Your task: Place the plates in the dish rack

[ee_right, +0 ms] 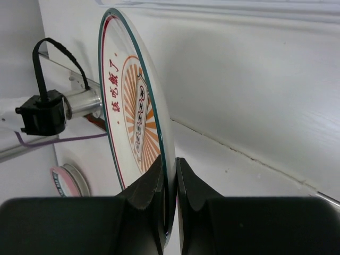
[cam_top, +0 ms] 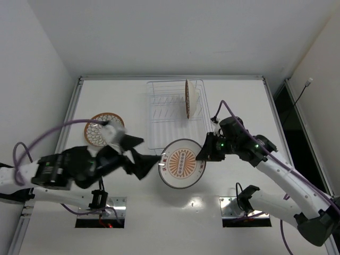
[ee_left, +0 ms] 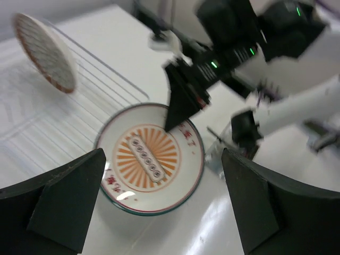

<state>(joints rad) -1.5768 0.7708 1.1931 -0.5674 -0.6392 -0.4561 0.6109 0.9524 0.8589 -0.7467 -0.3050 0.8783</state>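
Left jaws spread wide, empty, just left of sunburst plate [cam_top: 182,163]. Right jaws pinched on its right rim. Plate low, just before dish rack [cam_top: 162,114]. Risk: one-sided rim pinch, so plate may pivot or slip when tipped toward tines. Brown plate [cam_top: 101,129] flat on desk [cam_top: 239,95]; second brown plate [cam_top: 187,99] upright in rack.

Free dish rack [cam_top: 159,114] rows left of the upright plate [cam_top: 187,99]; left tool [cam_top: 151,153] near its front edge.
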